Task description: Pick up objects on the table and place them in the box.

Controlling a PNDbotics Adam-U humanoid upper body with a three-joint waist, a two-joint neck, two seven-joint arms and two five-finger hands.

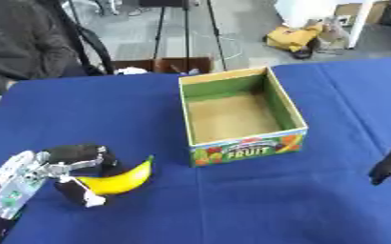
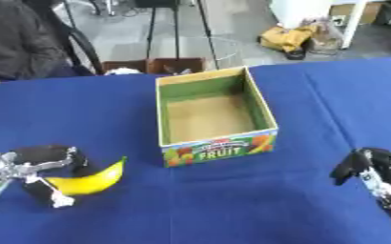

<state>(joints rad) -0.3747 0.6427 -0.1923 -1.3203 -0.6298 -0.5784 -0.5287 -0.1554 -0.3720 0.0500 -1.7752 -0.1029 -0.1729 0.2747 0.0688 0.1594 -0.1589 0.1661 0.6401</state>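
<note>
A smooth, curved yellow banana (image 1: 119,180) with a green tip is seen low on the left of the tabletop (image 1: 257,205), which is covered by a blue cloth. It is grasped by the left hand (image 1: 65,167), whose black fingers (image 1: 78,153) are curled over it and whose thumb is set beneath. An open cardboard box (image 1: 241,148), rectangular, green-walled and printed with "FRUIT", stands apart to its right. The right hand (image 2: 374,174) is shown at the lower right with fingers relaxed, nothing held.

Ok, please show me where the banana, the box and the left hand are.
banana (image 1: 122,179), left eye view, middle of the fruit.
box (image 1: 247,149), left eye view, printed front wall.
left hand (image 1: 75,157), left eye view, curled fingers.
</note>
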